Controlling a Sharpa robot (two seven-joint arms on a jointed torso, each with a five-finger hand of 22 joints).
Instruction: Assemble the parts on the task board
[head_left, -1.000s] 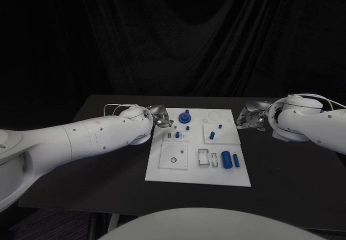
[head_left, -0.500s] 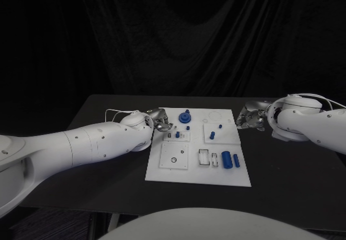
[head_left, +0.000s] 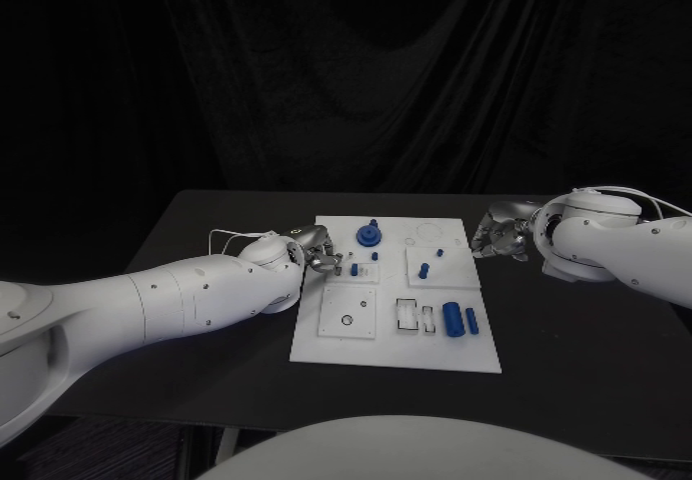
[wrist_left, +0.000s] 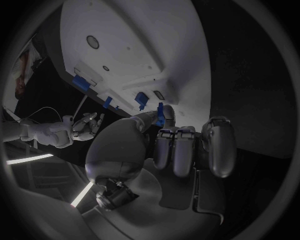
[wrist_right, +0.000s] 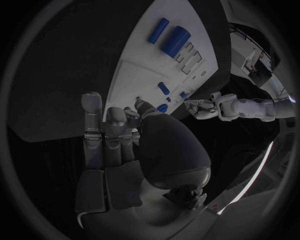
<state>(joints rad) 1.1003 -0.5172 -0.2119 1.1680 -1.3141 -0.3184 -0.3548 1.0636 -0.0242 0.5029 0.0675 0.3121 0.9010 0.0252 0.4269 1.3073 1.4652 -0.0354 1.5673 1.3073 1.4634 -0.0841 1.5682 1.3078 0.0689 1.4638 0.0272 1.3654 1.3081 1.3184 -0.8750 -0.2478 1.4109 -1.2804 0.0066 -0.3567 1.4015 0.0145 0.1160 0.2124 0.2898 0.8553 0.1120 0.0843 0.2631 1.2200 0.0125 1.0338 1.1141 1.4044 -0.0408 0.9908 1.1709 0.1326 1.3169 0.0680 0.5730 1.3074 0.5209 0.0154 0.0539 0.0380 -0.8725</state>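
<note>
The black table (head_left: 577, 340) carries the white task board (head_left: 397, 330) at its middle. Left hand (head_left: 316, 250) hovers over the board's left edge, pinching a small blue part (wrist_left: 160, 114) between thumb and finger. Right hand (head_left: 500, 237) sits just off the board's right edge, fingers curled in, nothing visible inside.

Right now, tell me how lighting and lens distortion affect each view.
Head view: dim, with black backdrop and table; the white task board stands out clearly and its edges look straight. Left wrist view: fisheye circle bends the board's edges; the left robot hand is shadowed. Right wrist view: same curvature, and the right robot hand is dark.
</note>
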